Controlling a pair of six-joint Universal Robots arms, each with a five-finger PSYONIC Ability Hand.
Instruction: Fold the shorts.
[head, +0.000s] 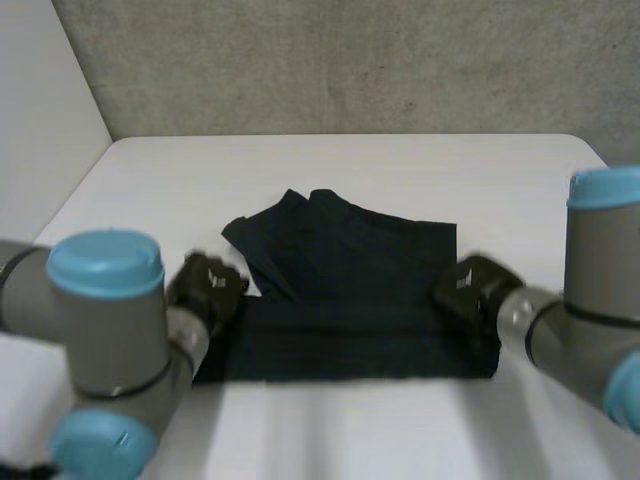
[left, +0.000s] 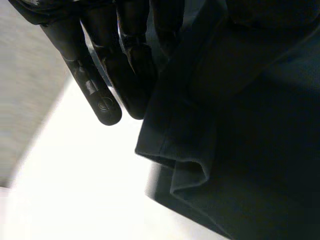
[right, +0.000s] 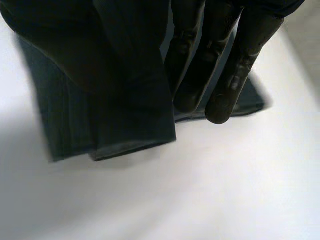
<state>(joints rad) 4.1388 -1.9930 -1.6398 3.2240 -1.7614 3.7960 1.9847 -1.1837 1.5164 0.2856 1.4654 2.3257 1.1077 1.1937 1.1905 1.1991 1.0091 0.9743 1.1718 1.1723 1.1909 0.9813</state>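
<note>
Mid-fold at the white table: dark shorts lie at table centre, part-doubled, with a loose flap bunched toward 11 o'clock. Left hand has the cloth's 9 o'clock edge, right hand the 3 o'clock edge. Each appears to nip the fabric btwn straight fingers & thumb, edge raised off the tabletop. Step in hand, prob.: lifting the whole garment off the table. Next move needs both hands travelling up & together toward 12 o'clock, still holding the edges.
</note>
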